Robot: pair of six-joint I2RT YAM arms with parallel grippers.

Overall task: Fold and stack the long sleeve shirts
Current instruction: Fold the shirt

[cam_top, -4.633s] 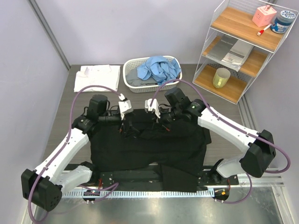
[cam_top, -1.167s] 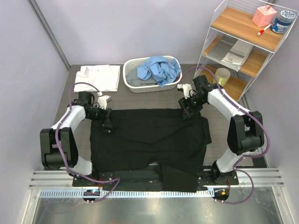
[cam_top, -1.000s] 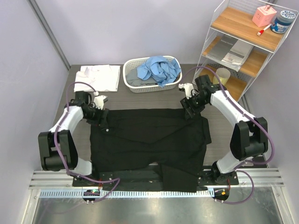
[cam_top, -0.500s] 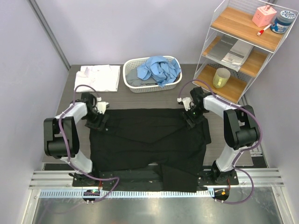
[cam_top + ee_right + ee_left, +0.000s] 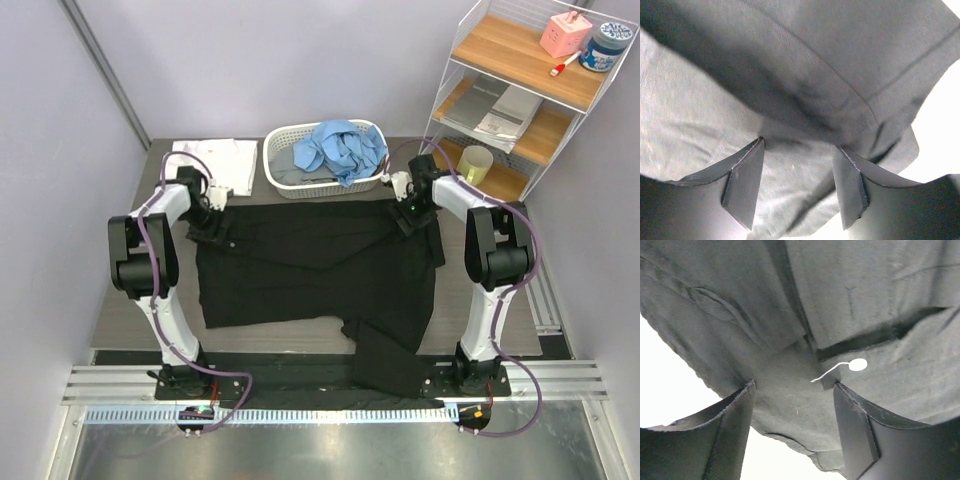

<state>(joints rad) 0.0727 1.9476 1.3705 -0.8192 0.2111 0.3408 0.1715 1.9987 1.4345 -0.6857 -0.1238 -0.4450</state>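
Both arms have dragged the black shirt (image 5: pixel 320 270) away from the near edge toward the basket (image 5: pixel 322 160), so it lies flatter mid-table (one sleeve trails near). Left gripper (image 5: pixel 212 228) and right gripper (image 5: pixel 412 214) each sit over a far corner, jaws part-spread above cloth. Long axis runs left-right.

White slatted basket (image 5: pixel 280 178) was set at the table's (image 5: pixel 500 300) far edge. Wire shelf unit (image 5: pixel 452 90) was placed at far right, three wooden shelves. Pink box (image 5: pixel 565 34) and blue-lidded jar (image 5: pixel 606 45) were kept on top shelf, grey booklets (image 5: pixel 500 108) on middle, yellow cup (image 5: pixel 473 167) on bottom.
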